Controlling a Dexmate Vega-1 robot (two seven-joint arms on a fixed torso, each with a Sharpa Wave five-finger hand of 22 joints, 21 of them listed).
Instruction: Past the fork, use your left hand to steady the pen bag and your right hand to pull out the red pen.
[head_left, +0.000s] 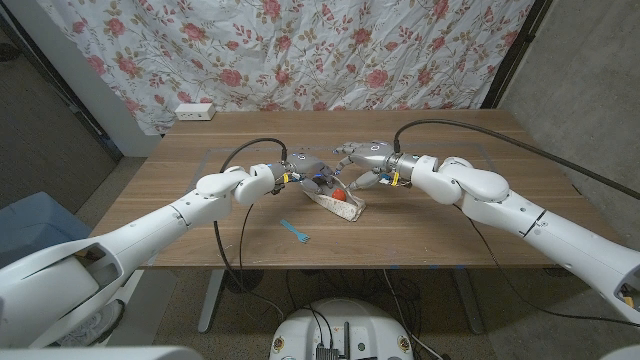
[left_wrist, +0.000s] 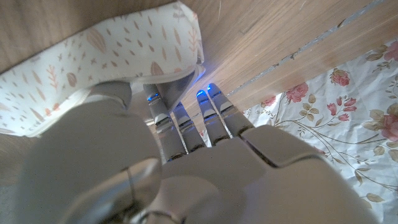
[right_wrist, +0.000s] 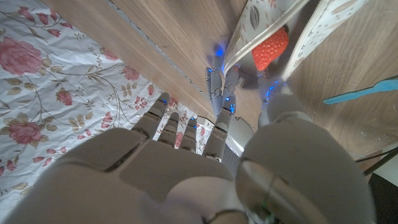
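The pale fabric pen bag with a leaf print (head_left: 337, 203) lies near the middle of the wooden counter (head_left: 440, 235), just past the small blue plastic fork (head_left: 295, 234), which sits nearer the robot. The left hand (head_left: 297, 171) is at the far end of the bag; in its wrist view its fingers (left_wrist: 163, 118) press against the bag's cloth edge, so I judge it is holding the bag, though how firmly I cannot tell. The right hand (head_left: 352, 156) hovers over the bag's open mouth with its fingers apart and nothing in them. Something red (right_wrist: 271, 48) shows inside the opening, rounded and dimpled in the right wrist view; it is a toy strawberry.

The step in hand looks like the reach into the bag. To do it well, the right hand should come down between the two fabric lips without pushing them shut, then close thumb and a finger on the red pen alone. The left hand needs to keep the bag pinned so it does not slide along. The pull should run along the bag's length, not upward, or the cloth will lift too. The red thing lies just beyond the right fingertips (right_wrist: 219, 87), near but apart.
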